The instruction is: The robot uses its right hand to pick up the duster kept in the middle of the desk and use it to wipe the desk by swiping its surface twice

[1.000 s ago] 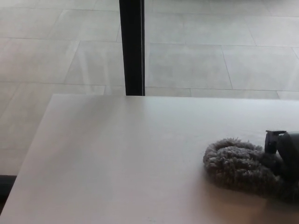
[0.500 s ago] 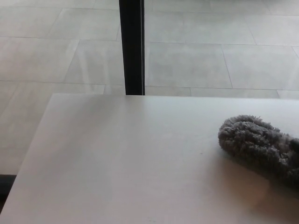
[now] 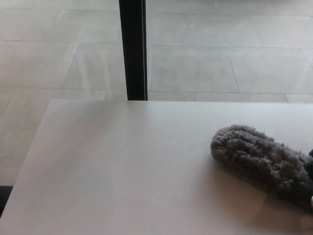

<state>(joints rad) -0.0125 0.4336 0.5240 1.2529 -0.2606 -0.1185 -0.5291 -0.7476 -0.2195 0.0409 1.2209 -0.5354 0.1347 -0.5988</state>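
Note:
A grey fluffy duster (image 3: 254, 159) lies slanted on the right side of the pale desk (image 3: 122, 166), its rounded tip pointing to the left. Its far end runs down to the picture's right edge. Only a dark sliver of my right hand (image 3: 309, 165) shows there, at the duster's handle end, shut on it. The rest of the hand and arm lies outside the picture. My left hand does not show.
A black vertical post (image 3: 132, 49) stands just behind the desk's far edge, left of centre. Beyond it is a grey tiled floor (image 3: 220, 63). The desk's left edge slants down to the lower left corner.
The duster swung from a curled heap to farther right, then came back left and sits stretched out. The black hand shown a second ago is nearly out of frame. The camera shifted slightly.

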